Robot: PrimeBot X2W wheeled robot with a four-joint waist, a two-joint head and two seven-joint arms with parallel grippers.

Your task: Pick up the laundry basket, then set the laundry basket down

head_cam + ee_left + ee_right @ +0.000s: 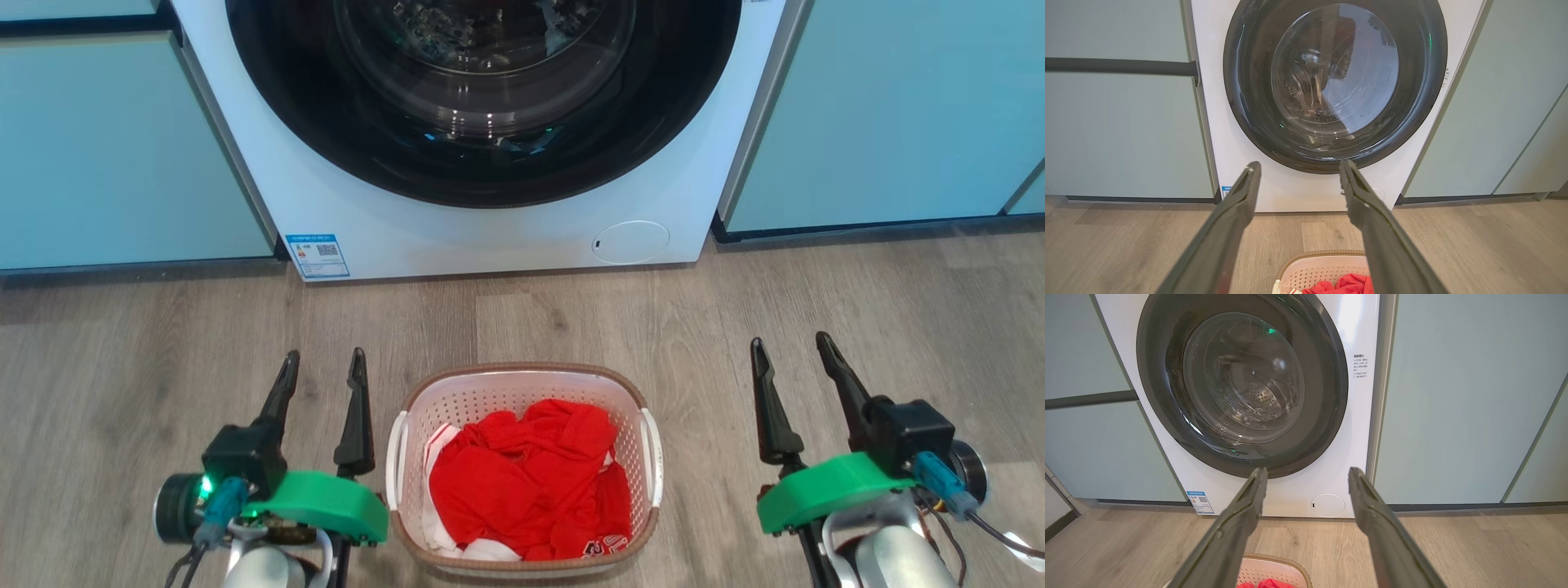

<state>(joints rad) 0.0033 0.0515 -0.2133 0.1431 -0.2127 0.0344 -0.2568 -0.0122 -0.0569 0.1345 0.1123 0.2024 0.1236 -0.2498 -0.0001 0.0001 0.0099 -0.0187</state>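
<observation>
White perforated plastic with a brown woven-look rim: the basket point(522, 369) stands on the wood-look floor point(163, 367) at 6 o'clock in the head view, with the washer point(490, 229) at 12 o'clock, its door closed. Red clothes point(522, 482) lie crumpled inside, filling the bottom and staying below the rim. The left gripper point(325, 355) hangs at 8 o'clock, its inner finger just beside the basket's left side. Its jaws are spread and hold nothing. The right gripper point(789, 340) hangs at 4 o'clock, further from the basket, its jaws likewise apart and empty. Both wrist views look along the fingers to the washer, with a strip of the basket at 6 o'clock between or beside them. A basket resting on the floor between two empty grippers fits both ends of the job: it may be waiting to be lifted, or it may already have been set down. We cannot tell which. We judge the basket to be light, since it is thin plastic holding a few soft garments. The walls would be stiff enough to keep their shape but could flex if squeezed hard. The plastic looks smooth, so narrow fingers could slip on the bare wall. The natural holds are the white handles, at 9 o'clock point(396, 457) and 3 o'clock point(653, 457) of the rim, one for each gripper. Holding both would keep the basket level and the clothes from sliding to one end.
</observation>
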